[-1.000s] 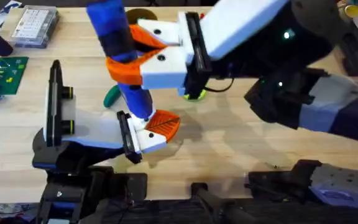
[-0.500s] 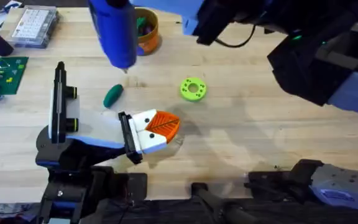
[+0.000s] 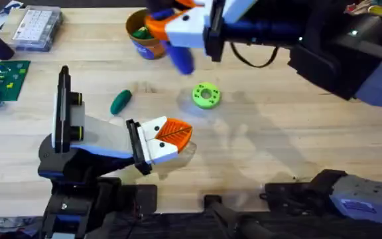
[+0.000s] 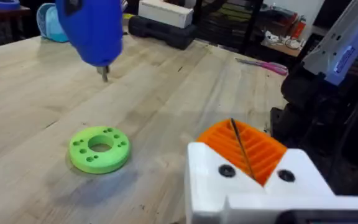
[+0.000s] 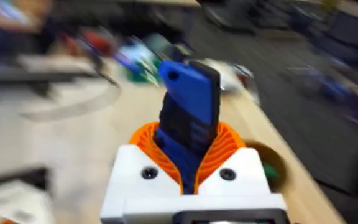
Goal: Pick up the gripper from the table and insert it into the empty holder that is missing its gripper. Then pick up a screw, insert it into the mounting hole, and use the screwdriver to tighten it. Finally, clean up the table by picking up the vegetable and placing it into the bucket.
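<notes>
Bucket: tan-orange cup with blue band at base, stood near the far edge of the table, left of centre; something green inside, plus a bit of red, too small to name.
Clear box: far-left corner of the worktop, lid shut, pale compartments inside, contents unreadable.
Screwdriver: thick bright-blue body, blurred in overhead; right wrist view showed the blue body with a dark band clamped between orange ribbed pads; left wrist view showed its blue nose and small metal tip, off the wood, above the table.
Right gripper: closed around the screwdriver, white blocks and orange jaws, sat just beside the bucket, over the far part of the worktop.
Vegetable: dark-green smooth oval, lay bare on the wood, left of centre, between bucket and left gripper, touching neither; well apart from the right gripper.
Green ring: lime, round, small holes, flat on the worktop near centre, below the screwdriver tip side.
Gripper: orange wedge with dark vein lines, seated in the holder.
Holder: white block, two dark dots, black plate behind.
Left gripper: near the front edge; one orange finger on white block seen, shut.
Toy-brick baseplate: green, at left edge.
</notes>
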Controlling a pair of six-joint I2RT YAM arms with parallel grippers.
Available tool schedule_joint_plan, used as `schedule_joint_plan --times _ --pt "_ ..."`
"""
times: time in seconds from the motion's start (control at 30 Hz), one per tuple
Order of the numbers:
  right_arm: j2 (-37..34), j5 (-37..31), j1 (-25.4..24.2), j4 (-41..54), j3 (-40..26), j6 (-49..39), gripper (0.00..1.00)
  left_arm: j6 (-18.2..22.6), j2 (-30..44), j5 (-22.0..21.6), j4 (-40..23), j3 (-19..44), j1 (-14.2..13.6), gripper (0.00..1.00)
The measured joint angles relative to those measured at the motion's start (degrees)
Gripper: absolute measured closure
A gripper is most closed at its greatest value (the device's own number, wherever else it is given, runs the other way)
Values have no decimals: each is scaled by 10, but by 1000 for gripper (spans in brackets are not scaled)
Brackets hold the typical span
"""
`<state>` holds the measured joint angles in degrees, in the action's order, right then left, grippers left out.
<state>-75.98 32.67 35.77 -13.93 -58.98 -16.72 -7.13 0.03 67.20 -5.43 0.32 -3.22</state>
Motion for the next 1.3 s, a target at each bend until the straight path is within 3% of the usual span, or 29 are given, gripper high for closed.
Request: schedule_joint_plan --times 0.23,0.53,0.8,1.17,1.2,1.23,1.3 --pt "-56 -136 -59 36 0 -225 932 0 0 -2 -10 0 0 984" --pt "-221 -180 -152 14 0 -493 932 0 0 -2 -12 0 0 984" --pt "-345 -194 -189 -69 0 -637 932 0 0 -2 -12 0 0 984" --pt "-377 -198 -186 -63 -8 -726 973 0 0 -2 -12 0 0 984" --pt "-377 -198 -186 -60 -9 -728 955 0 0 -2 -12 0 0 984" --pt "-376 -198 -186 -57 -10 -728 874 0 0 -2 -12 0 0 984" --pt "-374 -198 -186 -57 -12 -725 582 0 0 -2 -12 0 0 984"
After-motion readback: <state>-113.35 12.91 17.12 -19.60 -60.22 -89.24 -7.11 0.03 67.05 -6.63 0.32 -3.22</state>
